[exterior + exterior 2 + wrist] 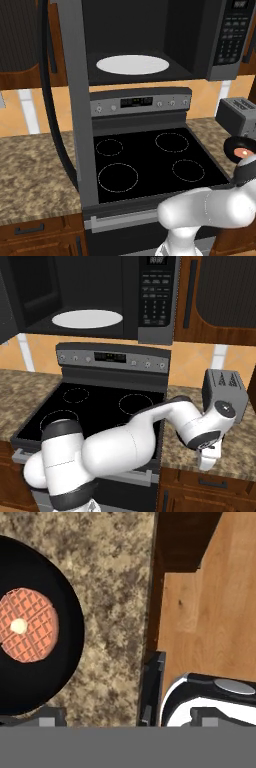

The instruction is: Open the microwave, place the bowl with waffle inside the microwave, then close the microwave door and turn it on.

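Waffle (27, 625), round and reddish-orange, sat in the shallow black bowl (55, 677) at the hand view's left, on the speckled stone surface (112, 587). Released hand stood open above, offset toward the bowl's right rim.

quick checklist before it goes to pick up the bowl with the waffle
1. Microwave door open: ok, it is swung wide to the left in the left base view.
2. Turntable plate bare, ready for the bowl: ok.
3. Waffle sits inside the black bowl: ok, at the far left of the hand view.
4. Bowl rests on the granite counter, right of the stove and near the toaster: ok.
5. End effector open: ok.
6. End effector lined up over the bowl rim: not ok, the bowl lies off to one side of the hand view.
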Motion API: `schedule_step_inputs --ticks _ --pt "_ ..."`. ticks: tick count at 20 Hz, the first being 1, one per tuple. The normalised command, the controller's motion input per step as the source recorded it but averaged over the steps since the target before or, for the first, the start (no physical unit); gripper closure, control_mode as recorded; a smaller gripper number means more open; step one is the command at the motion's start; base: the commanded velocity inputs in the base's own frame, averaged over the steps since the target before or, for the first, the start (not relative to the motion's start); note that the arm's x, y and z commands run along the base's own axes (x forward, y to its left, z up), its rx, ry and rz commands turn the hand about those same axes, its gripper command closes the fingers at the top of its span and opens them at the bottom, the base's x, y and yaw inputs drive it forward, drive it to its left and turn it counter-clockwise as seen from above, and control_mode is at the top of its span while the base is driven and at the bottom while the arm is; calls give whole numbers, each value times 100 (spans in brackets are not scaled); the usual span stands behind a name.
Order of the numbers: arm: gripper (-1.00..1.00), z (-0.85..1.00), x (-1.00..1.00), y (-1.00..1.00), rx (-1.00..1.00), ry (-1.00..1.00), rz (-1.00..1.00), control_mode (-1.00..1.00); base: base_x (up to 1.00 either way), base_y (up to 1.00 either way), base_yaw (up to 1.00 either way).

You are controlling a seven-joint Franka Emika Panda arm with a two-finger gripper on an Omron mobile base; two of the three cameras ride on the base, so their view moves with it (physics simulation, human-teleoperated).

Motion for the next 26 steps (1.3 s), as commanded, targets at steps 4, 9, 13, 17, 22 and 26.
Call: schedule_step_inputs --ticks 4,9,13,17,22,26 --pt "-100 -16 45 0 0 0 0 -100 0 0 0" --pt "-100 -15 29 0 0 -3 0 -100 0 0 0" --pt "-100 -30 3 -6 0 -10 0 -100 0 0 0" --pt "-100 -25 22 -3 0 -3 0 -100 0 0 0" --pt "-100 -18 34 -7 0 0 0 -100 0 0 0" --pt "-100 -25 20 -10 0 0 0 -100 0 0 0"
